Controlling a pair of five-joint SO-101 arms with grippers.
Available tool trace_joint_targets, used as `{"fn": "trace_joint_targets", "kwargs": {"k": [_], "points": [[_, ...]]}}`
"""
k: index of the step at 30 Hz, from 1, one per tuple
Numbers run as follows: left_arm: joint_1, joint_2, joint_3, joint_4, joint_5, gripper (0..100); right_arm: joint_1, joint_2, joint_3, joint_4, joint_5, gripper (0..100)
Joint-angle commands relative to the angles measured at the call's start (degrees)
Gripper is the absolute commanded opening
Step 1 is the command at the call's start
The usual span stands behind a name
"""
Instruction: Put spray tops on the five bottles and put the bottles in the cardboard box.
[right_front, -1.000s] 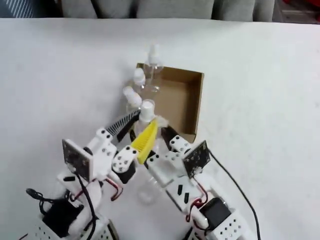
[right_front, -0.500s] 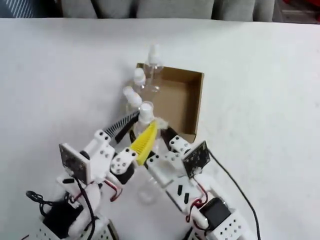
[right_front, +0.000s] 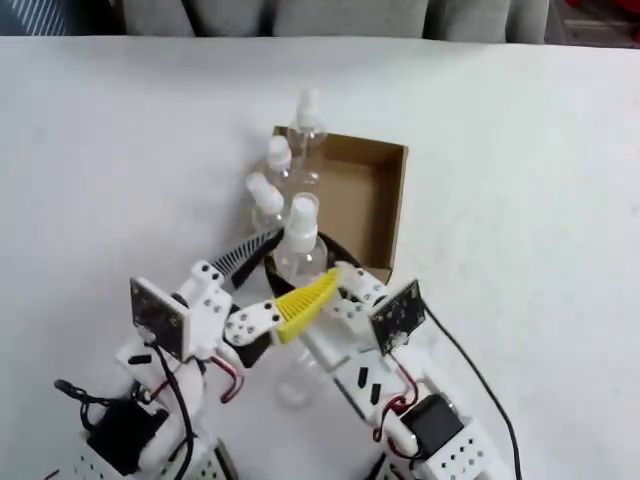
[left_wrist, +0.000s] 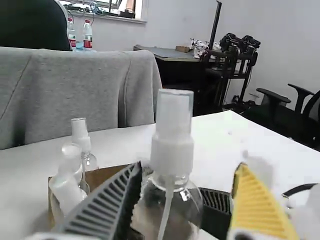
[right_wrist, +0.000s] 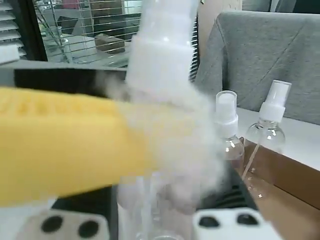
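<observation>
A small round bottle of clear plastic (right_front: 298, 255) with a white spray top (right_front: 303, 210) on its neck stands upright at the near wall of an open brown cardboard box (right_front: 398, 210), just on my side of the box. The bottle looks empty, and a thin dip tube runs down inside it.

My right gripper (right_front: 318, 258), with black fingers, is clamped around the bottle's round body. My left gripper (right_front: 305, 257) sits around the same bottle with its jaws spread. Its grey ribbed finger (left_wrist: 107, 207) lies close against one side. Its yellow ribbed finger (left_wrist: 255, 202) stands clear of the other side, so it is not squeezing.

I judge the bottle to be very light, with thin walls that would dent under a hard squeeze. Its smooth curved surface is likely to slip or roll between flat pads. The tall top makes it a little top-heavy. The widest part of the body, or the neck just under the white collar, looks like the safest place to hold it. The spray head itself could twist or pull loose.

Three more clear bottles with white spray tops (right_front: 278, 160) stand in a row along the box's left wall. I cannot tell whether all three are inside. The box sits on a white table (right_front: 520, 150).
</observation>
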Motion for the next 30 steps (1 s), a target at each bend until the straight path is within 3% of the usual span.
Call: {"fn": "trace_joint_targets", "kwargs": {"k": [1, 12, 23, 30], "points": [[-2.9, -0.4, -0.6, 0.7, 0.1, 28, 2.7, -0.7, 1.1, 0.1, -0.3, 1.6], [-2.7, -0.4, -4.0, 1.2, 0.2, 28, 8.6, -0.6, -0.8, 0.1, -0.4, 1.6], [-3.4, -0.4, -9.6, 15.3, 0.2, 28, 12.9, -0.5, -4.7, 5.1, -1.8, 1.6], [-9.9, -0.4, -6.0, 23.4, 3.5, 28, 15.4, -0.5, -6.6, 5.1, -3.0, 1.6]]}}
